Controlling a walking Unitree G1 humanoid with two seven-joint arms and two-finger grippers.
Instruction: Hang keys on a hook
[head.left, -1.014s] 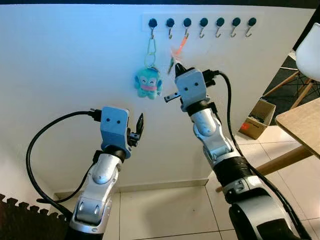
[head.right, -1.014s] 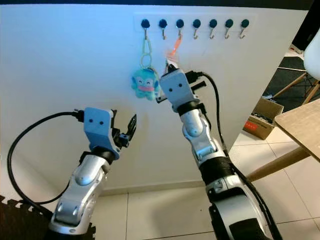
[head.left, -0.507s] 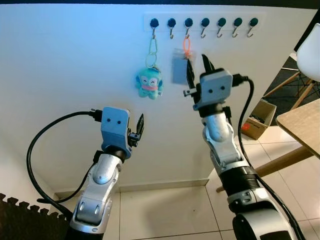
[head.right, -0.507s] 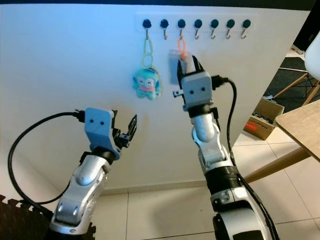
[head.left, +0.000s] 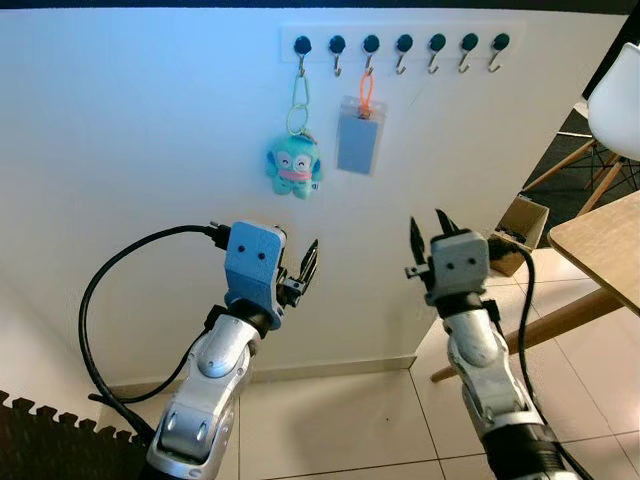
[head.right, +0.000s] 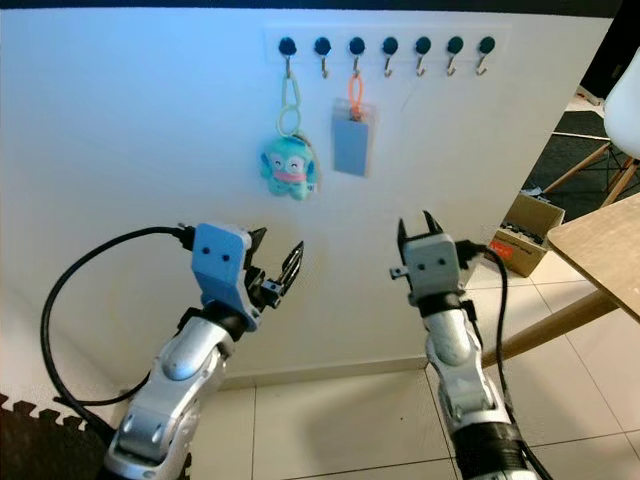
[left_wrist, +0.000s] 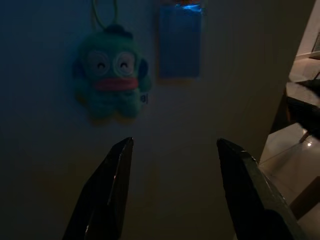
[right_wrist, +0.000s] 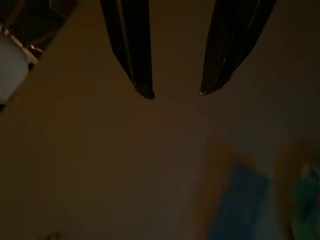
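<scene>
Left eye view: the blue key tag (head.left: 360, 143) is hung by its orange loop on the third hook (head.left: 369, 62); no writing is legible. The right gripper (head.left: 428, 236) and left gripper (head.left: 303, 270) are held open, empty.

Fuzzy plush toy (head.left: 294, 167), matt wall (head.left: 140, 130), glossy floor tiles (head.left: 330, 425)

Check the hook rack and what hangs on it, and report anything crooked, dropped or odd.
Nothing stands out. The teal plush keychain hangs from the first hook of the rack, and the blue card holder hangs straight on its orange loop from the third. Both grippers are open and hold nothing.
</scene>
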